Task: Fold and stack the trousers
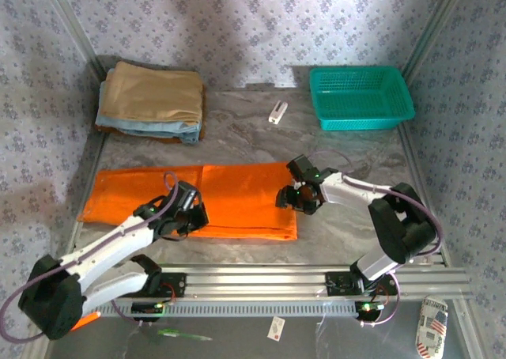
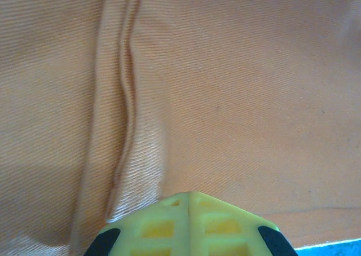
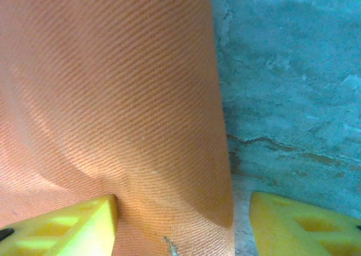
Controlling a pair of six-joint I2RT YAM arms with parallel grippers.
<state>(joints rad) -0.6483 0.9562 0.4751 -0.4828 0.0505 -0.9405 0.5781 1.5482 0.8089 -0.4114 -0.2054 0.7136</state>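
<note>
The trousers lay flat across the near half of the bench. The left hand sat clenched over their near edge, fingertips together. The right hand was released, its fingers straddling their right edge.
</note>
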